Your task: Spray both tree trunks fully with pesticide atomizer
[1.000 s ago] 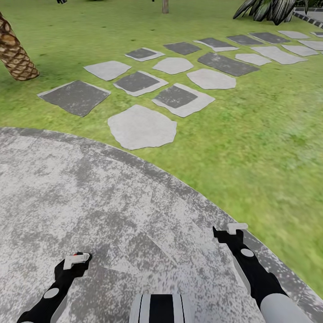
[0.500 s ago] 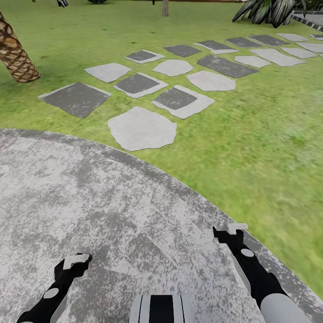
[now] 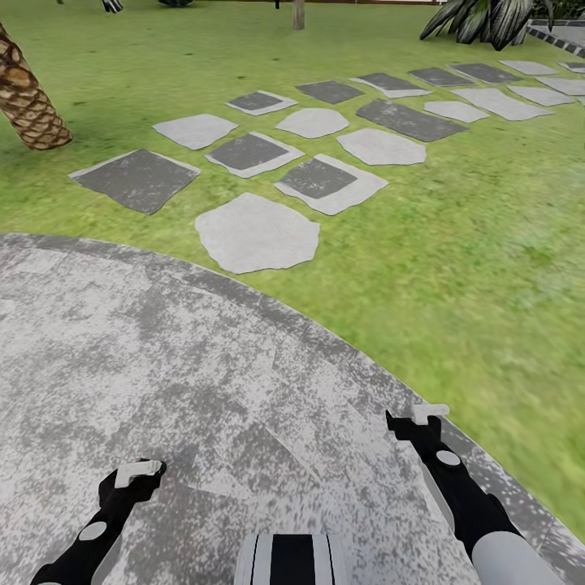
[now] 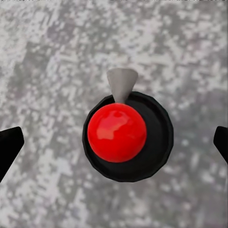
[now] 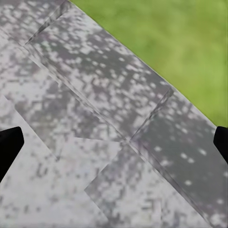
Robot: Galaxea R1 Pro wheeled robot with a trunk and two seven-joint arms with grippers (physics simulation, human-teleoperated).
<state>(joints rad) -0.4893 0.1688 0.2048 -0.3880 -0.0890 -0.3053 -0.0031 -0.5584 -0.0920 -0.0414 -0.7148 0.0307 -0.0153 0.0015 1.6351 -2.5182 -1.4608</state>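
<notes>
Mottled grey paving [image 3: 162, 366] beside lawn [image 3: 455, 244], stepping stones [image 3: 258, 231]; both claws spread, empty.

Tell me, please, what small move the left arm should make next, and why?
Probably close the left gripper on the sprayer. The wrist view shows its red-topped dark body centred between the open fingertips on the grey paving, with nothing held yet.
</notes>
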